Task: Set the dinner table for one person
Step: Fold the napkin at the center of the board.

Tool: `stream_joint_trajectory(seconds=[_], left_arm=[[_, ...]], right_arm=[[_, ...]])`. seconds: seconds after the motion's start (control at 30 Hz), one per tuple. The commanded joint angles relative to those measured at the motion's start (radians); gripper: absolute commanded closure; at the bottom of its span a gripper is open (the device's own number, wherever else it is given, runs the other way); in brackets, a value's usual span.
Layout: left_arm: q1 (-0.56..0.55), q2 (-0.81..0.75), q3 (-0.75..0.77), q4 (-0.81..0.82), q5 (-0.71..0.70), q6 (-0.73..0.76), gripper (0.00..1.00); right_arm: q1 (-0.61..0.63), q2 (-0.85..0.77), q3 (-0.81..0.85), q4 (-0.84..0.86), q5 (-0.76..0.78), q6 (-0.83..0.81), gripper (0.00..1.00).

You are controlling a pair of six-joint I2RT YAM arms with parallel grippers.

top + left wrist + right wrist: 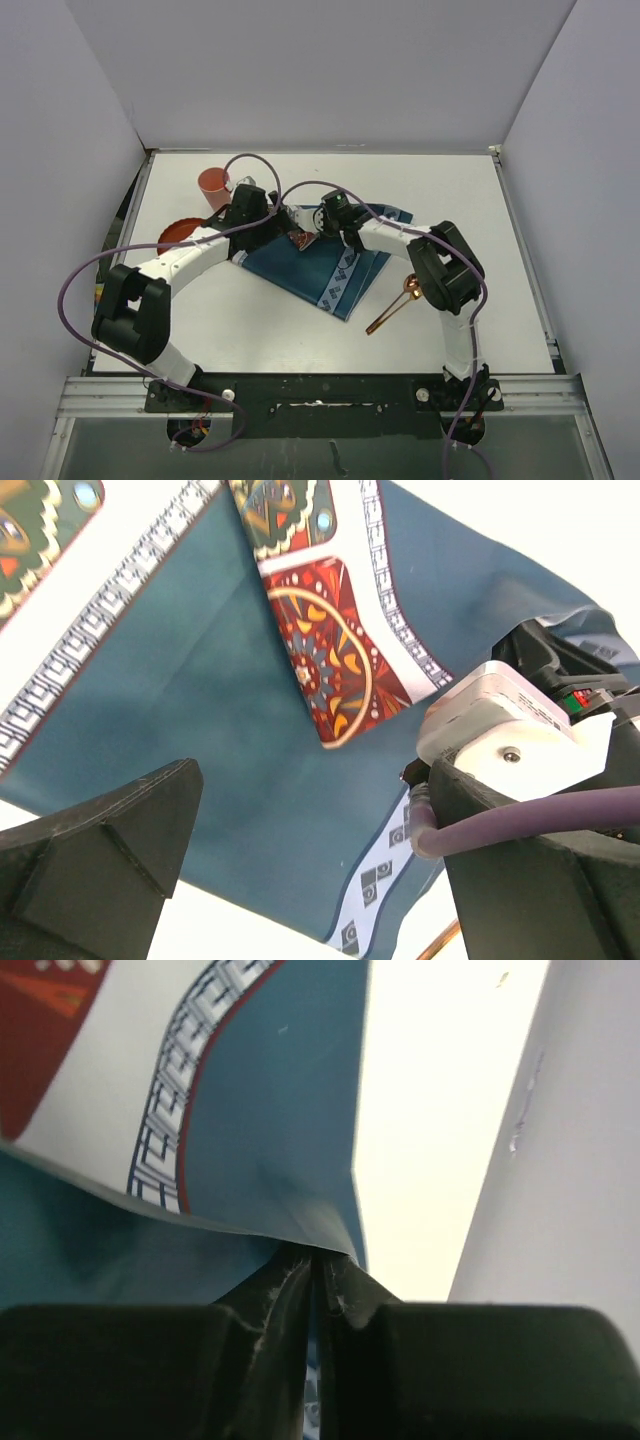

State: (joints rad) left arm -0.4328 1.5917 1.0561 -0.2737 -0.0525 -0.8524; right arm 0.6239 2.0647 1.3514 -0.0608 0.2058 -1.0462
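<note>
The large white rectangular desk [270,320] lies beneath both arms, carrying a teal placemat with patterned ends [320,268] near its centre. The right end effector [318,1260] is clamped on the placemat's edge. The left end effector [315,820], fingers wide apart, hovers above the placemat.

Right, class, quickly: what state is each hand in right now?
Left hand: open, holding nothing, above the placemat.
Right hand: closed, pinching an edge of the placemat.

Both arms [185,262] are white with black joint housings [135,315] and purple cables [530,820]. The left hand [315,770] and right hand [315,1255] have black angular fingers [100,850].
</note>
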Motion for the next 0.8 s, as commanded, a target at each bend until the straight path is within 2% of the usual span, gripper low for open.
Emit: stream_joint_trajectory(seconds=[0.0,0.17,0.33,0.4,0.5,0.63,0.7,0.77], left_arm=[[0.03,0.021,0.05,-0.09,-0.212,0.06,0.02],[0.023,0.002,0.057,-0.094,-0.211,0.074,0.02],[0.019,-0.019,0.064,-0.107,-0.214,0.093,0.02],[0.017,-0.026,0.066,-0.111,-0.208,0.094,0.02],[0.013,-0.035,0.081,-0.128,-0.201,0.102,0.02],[0.007,-0.048,0.092,-0.14,-0.191,0.107,0.02],[0.005,-0.05,0.098,-0.142,-0.183,0.108,0.02],[0.003,-0.046,0.105,-0.144,-0.176,0.108,0.02]], right_arm=[[-0.044,0.018,0.125,0.078,-0.066,-0.035,1.0],[-0.076,0.1,0.225,0.033,-0.091,0.004,1.0],[-0.164,0.209,0.485,-0.154,-0.135,0.157,1.0],[-0.195,0.25,0.551,-0.164,-0.133,0.19,1.0],[-0.241,0.29,0.6,-0.113,-0.106,0.231,1.0],[-0.309,0.356,0.715,-0.171,-0.103,0.338,1.0],[-0.34,0.367,0.708,-0.166,-0.103,0.376,1.0],[-0.359,0.366,0.676,-0.159,-0.112,0.381,0.93]])
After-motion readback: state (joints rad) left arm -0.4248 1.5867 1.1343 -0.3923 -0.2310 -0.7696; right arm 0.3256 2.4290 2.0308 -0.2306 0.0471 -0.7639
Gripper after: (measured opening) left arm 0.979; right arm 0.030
